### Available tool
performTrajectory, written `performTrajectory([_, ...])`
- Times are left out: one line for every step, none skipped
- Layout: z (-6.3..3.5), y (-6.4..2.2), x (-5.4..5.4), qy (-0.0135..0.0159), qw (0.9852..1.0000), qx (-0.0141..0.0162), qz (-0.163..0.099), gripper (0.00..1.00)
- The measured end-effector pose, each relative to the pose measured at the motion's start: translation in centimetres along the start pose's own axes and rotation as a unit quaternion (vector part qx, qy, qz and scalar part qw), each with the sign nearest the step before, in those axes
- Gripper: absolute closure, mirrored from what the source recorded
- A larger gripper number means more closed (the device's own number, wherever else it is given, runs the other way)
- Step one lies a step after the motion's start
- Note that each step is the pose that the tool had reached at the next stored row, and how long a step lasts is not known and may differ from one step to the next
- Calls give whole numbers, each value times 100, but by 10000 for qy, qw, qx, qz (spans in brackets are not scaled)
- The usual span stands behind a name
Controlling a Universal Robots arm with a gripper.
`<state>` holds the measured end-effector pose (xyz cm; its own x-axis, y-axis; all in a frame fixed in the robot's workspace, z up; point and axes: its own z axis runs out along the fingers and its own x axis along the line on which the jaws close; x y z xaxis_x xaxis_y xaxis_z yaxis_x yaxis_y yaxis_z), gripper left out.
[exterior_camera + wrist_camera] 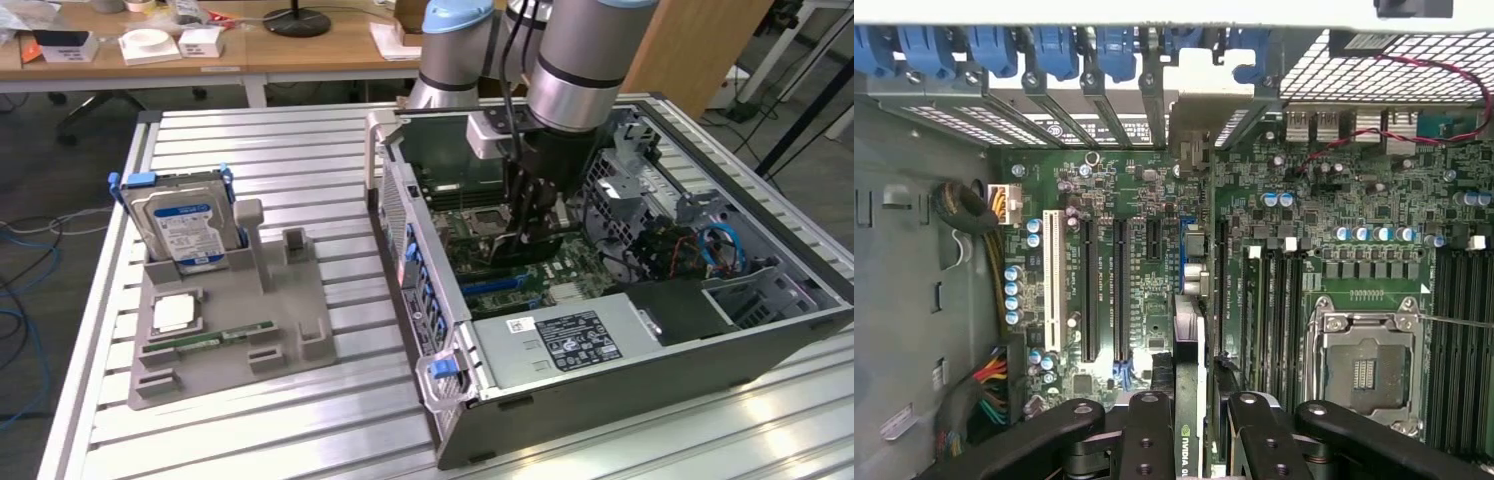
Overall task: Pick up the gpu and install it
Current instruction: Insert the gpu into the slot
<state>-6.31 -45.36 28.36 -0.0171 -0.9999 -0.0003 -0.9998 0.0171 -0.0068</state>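
Ribbed metal counter point(267, 420) up front, grey holder tray point(227, 320) on it with the blue-labelled hard drive point(184, 225) standing upright. Beside that, open computer case point(641, 340), arm plunged inside. Fingers point(1149, 430) clamped on the gpu point(1189, 400), card held edge-on, down among the motherboard's point(1154, 200) expansion slots. Farther back, wooden desks point(267, 50) with small boxes.

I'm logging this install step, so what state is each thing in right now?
gpu: held edge-on in the gripper, over the motherboard slots inside the case.
gripper: shut on the gpu, lowered into the case.
computer case: lying on its side, side panel off.
hard drive: standing upright in the grey holder.
memory stick: lying flat in the holder.
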Motion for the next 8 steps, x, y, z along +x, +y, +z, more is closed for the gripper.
performTrajectory([2, 0, 0, 0, 10000, 0, 0, 74])
performTrajectory([5, 0, 3, -1, 10000, 1, 0, 74])
performTrajectory([7, -1, 10, -2, 10000, 1, -1, 74])
performTrajectory([7, -1, 17, -2, 10000, 1, -1, 74])
performTrajectory([8, 0, 22, -1, 10000, 1, 0, 74])
performTrajectory([8, 0, 23, -1, 10000, 0, 0, 74])
performTrajectory([8, 0, 23, 0, 10000, 0, 0, 74])
performTrajectory([9, -1, 23, -1, 10000, 0, 0, 74])
